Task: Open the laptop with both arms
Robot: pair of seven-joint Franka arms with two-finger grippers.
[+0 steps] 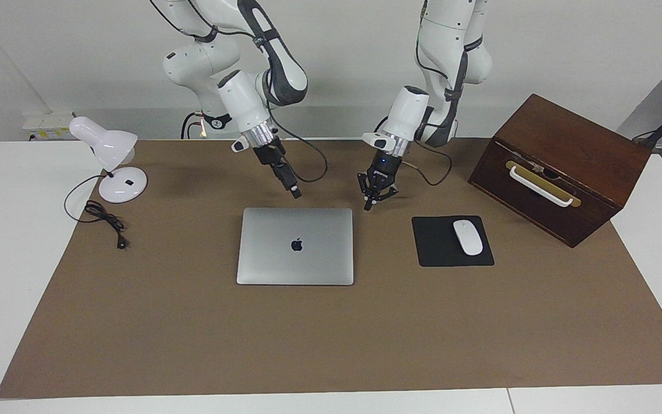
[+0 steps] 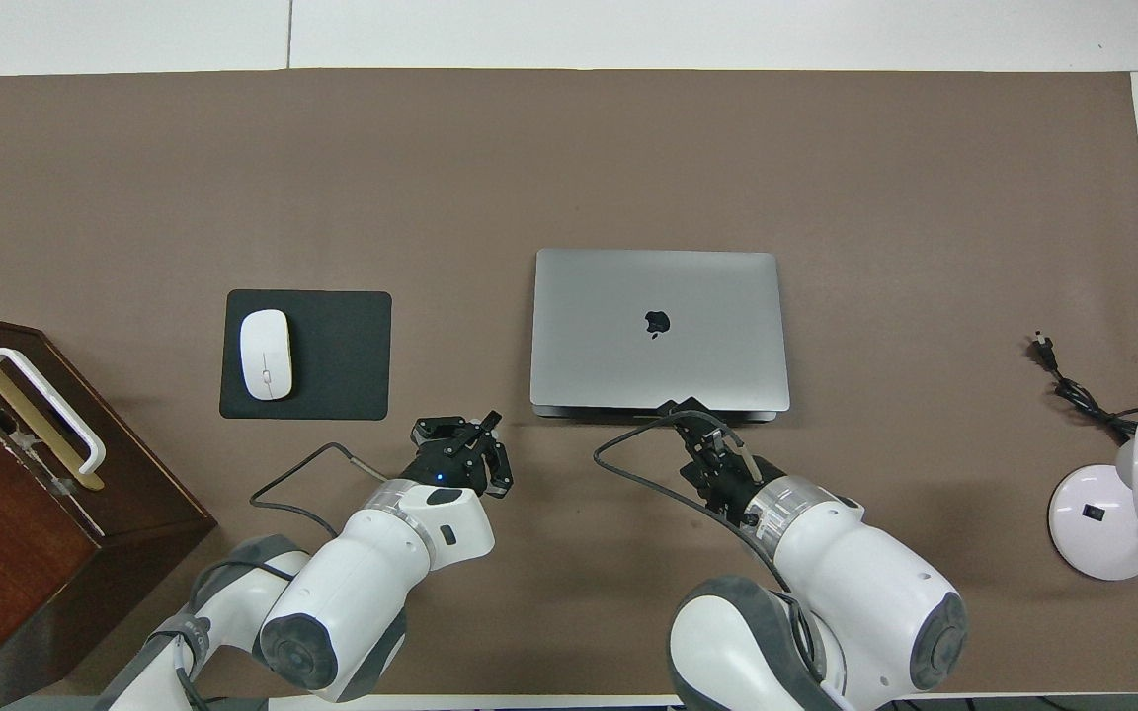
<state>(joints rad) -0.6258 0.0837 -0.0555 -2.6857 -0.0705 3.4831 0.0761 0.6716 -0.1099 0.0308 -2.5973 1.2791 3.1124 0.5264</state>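
The silver-grey laptop [image 1: 295, 246] lies closed and flat on the brown mat, apple logo up; it also shows in the overhead view [image 2: 658, 331]. My right gripper [image 1: 295, 194] hangs tilted just above the laptop's edge nearest the robots, near that edge's middle, and looks shut and empty; the overhead view shows it over that edge [image 2: 683, 408]. My left gripper [image 1: 378, 198] is open and empty, low over the mat beside the laptop's robot-side corner, toward the mouse pad; it also shows in the overhead view [image 2: 460, 434].
A black mouse pad [image 1: 437, 250] with a white mouse [image 1: 468, 237] lies beside the laptop toward the left arm's end. A dark wooden box [image 1: 561, 167] with a white handle stands past it. A white desk lamp [image 1: 110, 161] and its cord [image 1: 107, 221] are at the right arm's end.
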